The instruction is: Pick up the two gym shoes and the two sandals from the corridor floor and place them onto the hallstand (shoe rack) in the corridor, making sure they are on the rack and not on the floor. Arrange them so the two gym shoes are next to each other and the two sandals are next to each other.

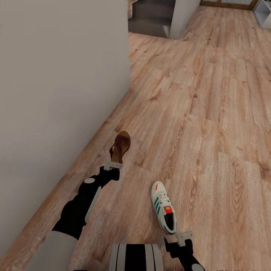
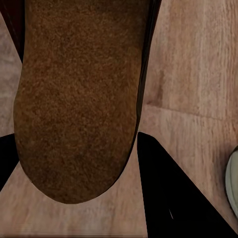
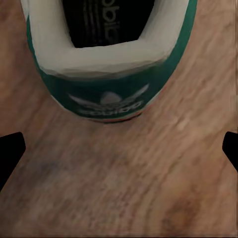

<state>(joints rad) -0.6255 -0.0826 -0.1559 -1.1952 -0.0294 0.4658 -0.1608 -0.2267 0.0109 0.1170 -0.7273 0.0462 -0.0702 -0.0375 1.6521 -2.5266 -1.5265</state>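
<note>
Nearest the robot, the right gripper sits just behind the heel of 1 gym shoe, which lies flat on the corridor floor with its toe pointing away. In the right wrist view the green heel is close ahead and the 2 dark fingertips stand wide apart at the frame edges with only planks between them, so this gripper is spread open and holds nothing.

A little farther out, the left gripper is at the heel end of 1 brown sandal, which appears raised and tilted on edge near the pale wall. The left wrist view shows the sandal's suede-like sole running between the dark fingers; the grip looks closed on it, though the contact itself is hidden.

The step in hand seems to be collecting shoes: sandal secured, sneaker next. The next move calls for advancing the open right gripper over the heel and closing.

At the far right edge stands a pale grey unit, too cropped to identify.
</note>
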